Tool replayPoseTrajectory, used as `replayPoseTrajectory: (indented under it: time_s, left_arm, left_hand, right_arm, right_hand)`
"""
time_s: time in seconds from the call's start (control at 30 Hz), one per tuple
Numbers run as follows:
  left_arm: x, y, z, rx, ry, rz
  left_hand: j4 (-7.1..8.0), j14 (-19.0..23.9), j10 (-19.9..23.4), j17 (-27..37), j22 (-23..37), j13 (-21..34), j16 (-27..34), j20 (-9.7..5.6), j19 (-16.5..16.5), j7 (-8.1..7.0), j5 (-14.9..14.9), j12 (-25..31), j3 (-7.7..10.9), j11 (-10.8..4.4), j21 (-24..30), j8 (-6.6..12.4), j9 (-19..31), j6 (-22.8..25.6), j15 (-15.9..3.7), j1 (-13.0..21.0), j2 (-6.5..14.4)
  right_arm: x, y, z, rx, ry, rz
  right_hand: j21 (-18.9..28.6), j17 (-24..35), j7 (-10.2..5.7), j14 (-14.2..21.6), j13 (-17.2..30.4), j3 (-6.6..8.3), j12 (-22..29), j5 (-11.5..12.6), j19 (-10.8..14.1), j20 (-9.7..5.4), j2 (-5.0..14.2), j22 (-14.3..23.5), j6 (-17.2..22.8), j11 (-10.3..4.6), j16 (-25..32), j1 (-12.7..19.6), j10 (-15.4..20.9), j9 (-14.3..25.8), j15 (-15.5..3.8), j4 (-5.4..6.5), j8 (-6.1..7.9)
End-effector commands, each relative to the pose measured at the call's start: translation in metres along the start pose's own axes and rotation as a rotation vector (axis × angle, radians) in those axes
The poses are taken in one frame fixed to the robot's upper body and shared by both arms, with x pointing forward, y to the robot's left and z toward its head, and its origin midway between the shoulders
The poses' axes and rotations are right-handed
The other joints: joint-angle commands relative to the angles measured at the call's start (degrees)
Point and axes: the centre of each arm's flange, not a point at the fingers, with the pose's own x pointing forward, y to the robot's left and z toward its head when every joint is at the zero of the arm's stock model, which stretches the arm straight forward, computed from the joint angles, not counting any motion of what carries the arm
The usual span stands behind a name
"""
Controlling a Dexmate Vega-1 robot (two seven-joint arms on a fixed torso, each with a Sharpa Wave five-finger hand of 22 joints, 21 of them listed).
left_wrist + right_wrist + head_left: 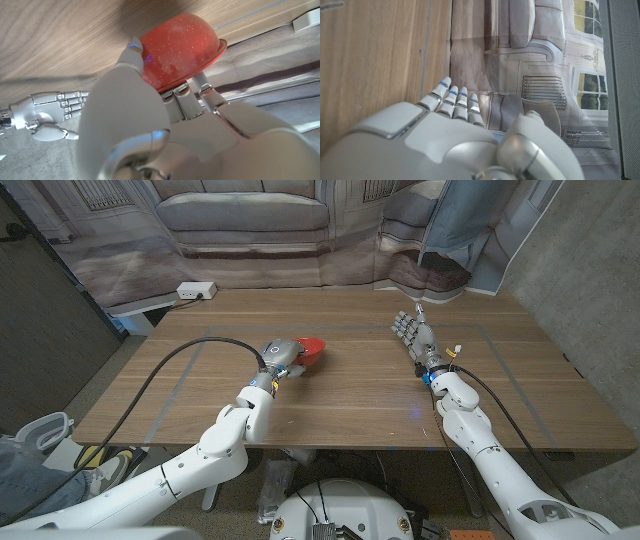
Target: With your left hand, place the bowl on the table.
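- You've got 1 bowl [311, 349] in play: red, w/ a thin flared rim, sitting in your left hand [283, 358] near the table's middle, a bit to the robot's left.
- Left wrist view: the bowl [182, 47] is speckled red, its rounded underside facing the cam; your left hand [150, 115] grips it, fingers [192, 92] reaching up along one side of it and the thumb curling round the other.
- Can't tell from the frames whether the bowl touches the tabletop or hangs just above it; it looks tilted in the head view, rim turned away from the robot.
- 1 wooden table [350, 410], w/ faint rectangular tape lines on it.
- Your right hand [415, 335] is well apart from the bowl, over the table's right half: fingers straight, side by side, pointing away from the robot, holding nothing.
- Right wrist view: same right hand [445, 130], fingers [455, 100] extended close together, table beside it, nothing in the grasp.
- Left wrist view also catches that right hand [47, 107] across the table, fingers out straight.
- 1 white power strip [195, 290] at the table's far left corner.
- Printed backdrop [250, 220] showing a sofa hangs behind the table.
- 2 black cables, 1 running along each arm.
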Motion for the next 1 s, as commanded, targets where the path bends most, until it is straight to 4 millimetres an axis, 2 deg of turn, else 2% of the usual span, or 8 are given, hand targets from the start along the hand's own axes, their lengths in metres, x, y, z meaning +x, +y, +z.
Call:
replayPoseTrajectory:
  time_s: [0.03,1.0]
  left_arm:
    - [0.0006,-0.0060,0.0020,-0.016,-0.004,-0.018]
    - [0.0007,-0.0124,0.0027,-0.016,0.002,-0.067]
  left_hand:
    - [1.93,0.60,1.03,0.24,0.02,0.28,-0.27,-5.24,-0.32,2.47,0.15,-0.32,2.30,-0.75,0.37,1.27,1.48,3.12,-2.16,1.65,2.13]
    - [1.85,0.72,1.20,0.85,-0.70,0.43,-0.99,-5.33,-1.10,2.13,0.03,-0.95,2.88,-1.14,1.64,1.56,1.78,3.17,-2.23,1.55,1.80]
  right_arm:
    - [0.0004,0.0006,-0.0023,0.003,0.006,0.001]
    - [-0.0017,0.0034,-0.0055,0.002,0.014,0.006]
  right_hand:
    - [-0.36,0.24,-0.05,0.64,0.18,-0.45,-0.09,-0.16,0.63,-1.76,0.53,0.30,0.27,-0.02,-0.10,0.10,0.60,0.18,-0.10,-0.08,0.02]
    - [-0.63,0.26,0.08,0.81,0.18,-0.59,-0.08,-0.17,0.85,-1.68,0.63,0.31,0.52,0.31,-0.08,0.08,0.76,0.18,-0.14,-0.09,0.07]
